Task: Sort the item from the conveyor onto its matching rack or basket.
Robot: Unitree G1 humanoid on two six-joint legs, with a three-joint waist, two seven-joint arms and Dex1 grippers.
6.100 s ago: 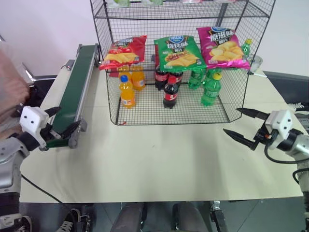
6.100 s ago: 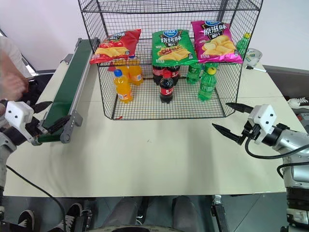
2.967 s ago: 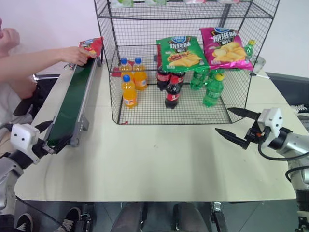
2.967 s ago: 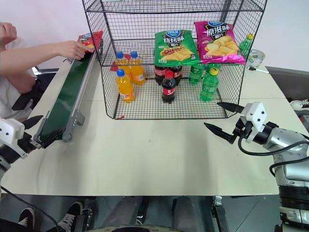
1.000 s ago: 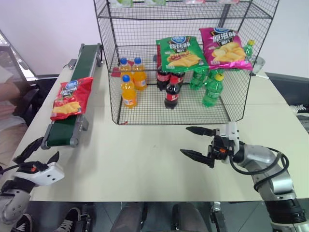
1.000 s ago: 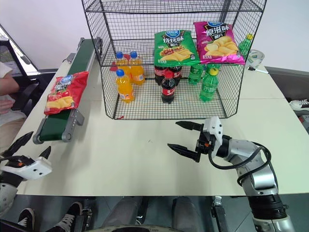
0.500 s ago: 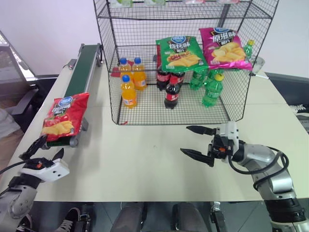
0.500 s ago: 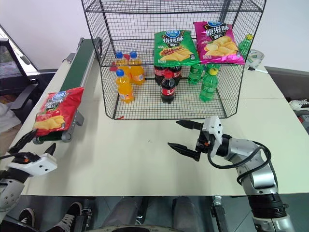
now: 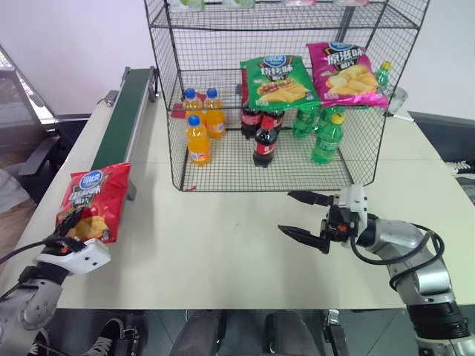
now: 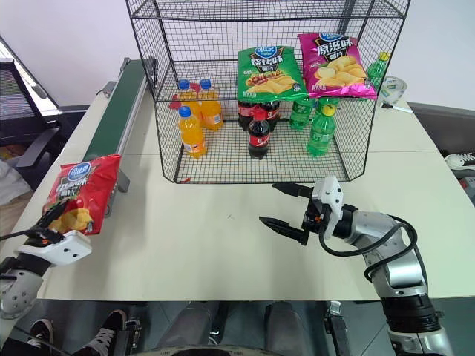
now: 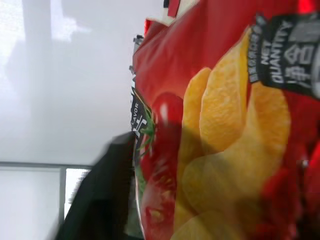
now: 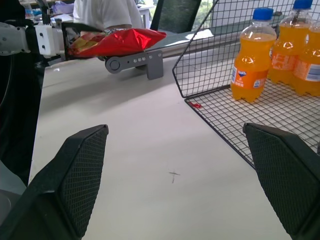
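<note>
The item, a shiny red crisp bag (image 9: 95,199), hangs past the near end of the dark green conveyor (image 9: 122,111). My left gripper (image 9: 74,226) is closing on the bag's lower edge, one black finger (image 11: 100,200) lying along the bag (image 11: 225,130). In the right wrist view the bag (image 12: 120,40) stretches from that gripper to the conveyor's end roller (image 12: 132,61). The black wire rack (image 9: 172,111) stands at the back of the table. In front of the rack's right half, my right gripper (image 9: 286,212) hovers open over the table with nothing in it.
On the rack's shelf lie a green crisp bag (image 9: 274,80) and a pink crisp bag (image 9: 345,73). Below stand orange bottles (image 9: 196,141), cola bottles (image 9: 263,144) and green bottles (image 9: 324,141). Bare cream table spreads between the grippers.
The red bag rode down the belt and tipped off its near end. My left gripper came up to it and began closing on its lower edge. The right arm moved in toward the middle of the table.
</note>
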